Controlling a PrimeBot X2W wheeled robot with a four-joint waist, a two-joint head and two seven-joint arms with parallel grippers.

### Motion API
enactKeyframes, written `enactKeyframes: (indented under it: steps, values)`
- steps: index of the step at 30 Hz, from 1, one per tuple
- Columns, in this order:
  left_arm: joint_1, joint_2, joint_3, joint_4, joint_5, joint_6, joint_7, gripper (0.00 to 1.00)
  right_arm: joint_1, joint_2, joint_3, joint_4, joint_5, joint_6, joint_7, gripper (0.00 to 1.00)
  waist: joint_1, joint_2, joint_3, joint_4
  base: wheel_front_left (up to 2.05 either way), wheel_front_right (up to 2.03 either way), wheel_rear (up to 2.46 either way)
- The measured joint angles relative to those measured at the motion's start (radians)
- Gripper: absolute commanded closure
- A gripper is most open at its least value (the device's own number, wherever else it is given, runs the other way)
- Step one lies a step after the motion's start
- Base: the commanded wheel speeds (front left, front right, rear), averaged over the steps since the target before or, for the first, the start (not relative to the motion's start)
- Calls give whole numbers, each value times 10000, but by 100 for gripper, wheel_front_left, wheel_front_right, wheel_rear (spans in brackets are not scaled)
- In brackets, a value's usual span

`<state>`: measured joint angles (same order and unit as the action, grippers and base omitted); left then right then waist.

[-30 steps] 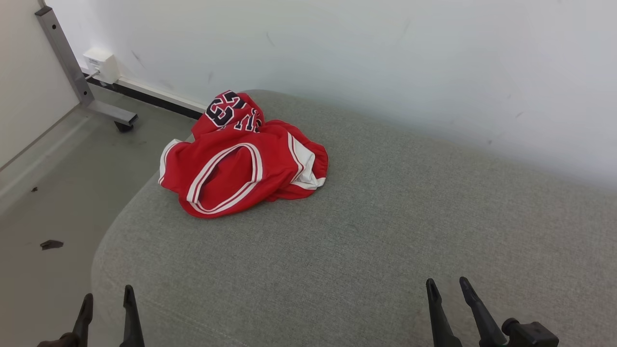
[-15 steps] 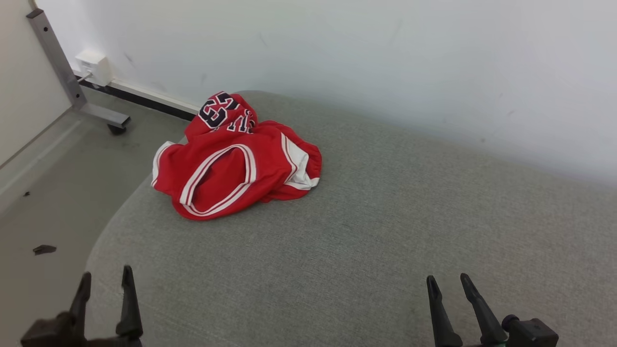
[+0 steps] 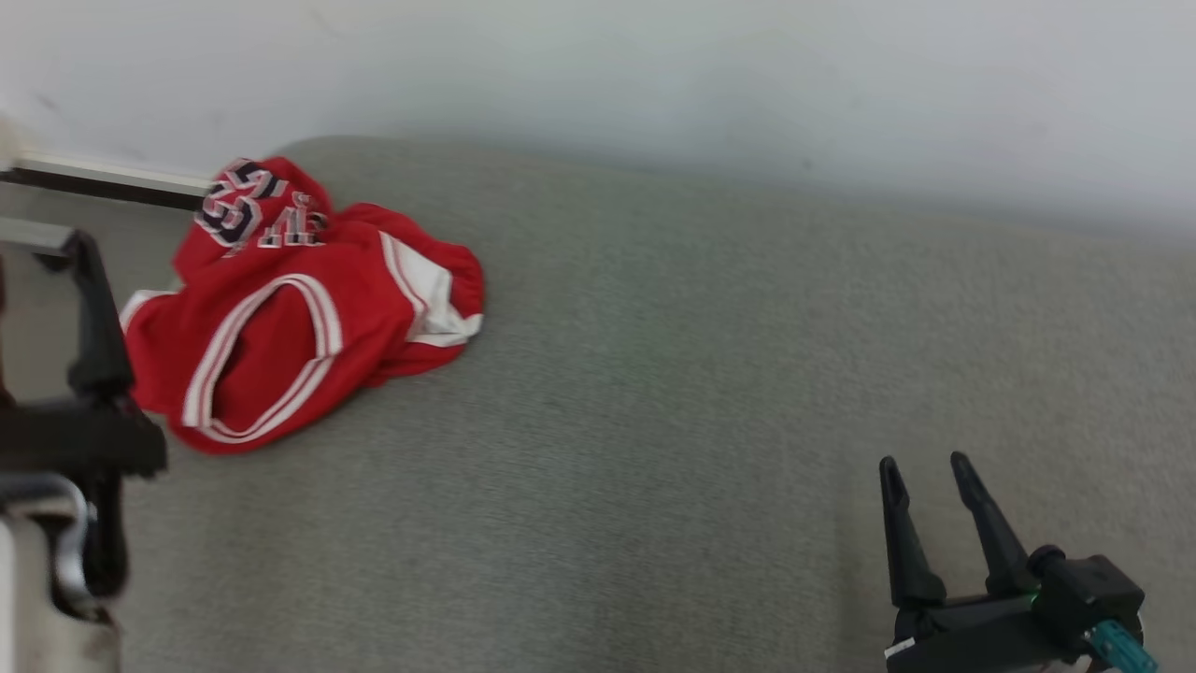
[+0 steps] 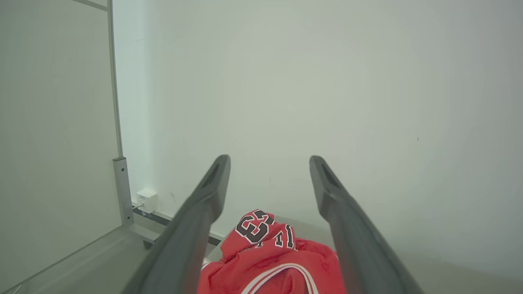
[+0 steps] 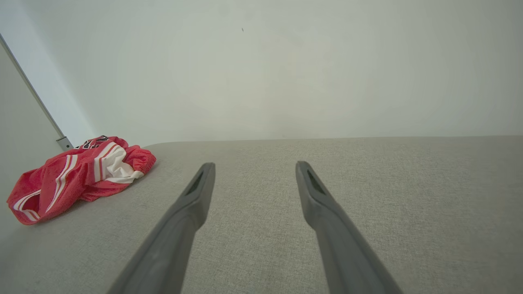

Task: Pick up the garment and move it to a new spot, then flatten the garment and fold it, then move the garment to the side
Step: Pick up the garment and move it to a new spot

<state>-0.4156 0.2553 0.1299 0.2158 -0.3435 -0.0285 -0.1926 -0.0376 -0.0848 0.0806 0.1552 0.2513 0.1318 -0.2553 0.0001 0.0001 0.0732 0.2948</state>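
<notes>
Pale wall (image 3: 654,65) rises behind a broad grey fabric cushion (image 3: 710,402). At the cushion's far left corner lies the red garment (image 3: 280,318), crumpled in a heap, with white trim and dark numerals on its raised back part. Raised near the cushion's left edge, the left gripper (image 4: 268,159) sits just beside the heap, its fingers reaching out above it toward the wall, jaws spread wide and empty. Low over the near right of the cushion, well apart from the garment, the right gripper (image 3: 924,461) also points toward the wall, jaws fully parted and holding nothing.
</notes>
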Motion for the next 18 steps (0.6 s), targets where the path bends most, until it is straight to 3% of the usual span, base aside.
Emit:
enactKeyframes:
  steps: [8,18]
  values:
    - [-2260,1200,249,713,-201,-251,949,0,-496,-65,-449,-299,-155,0,-8,0,1,0,1226,-1264,0,0,0]
    - [-3914,2301,79,3112,-393,-512,2677,0,-970,-40,-617,-343,-247,0,-36,0,3,2,2607,-2392,0,0,0]
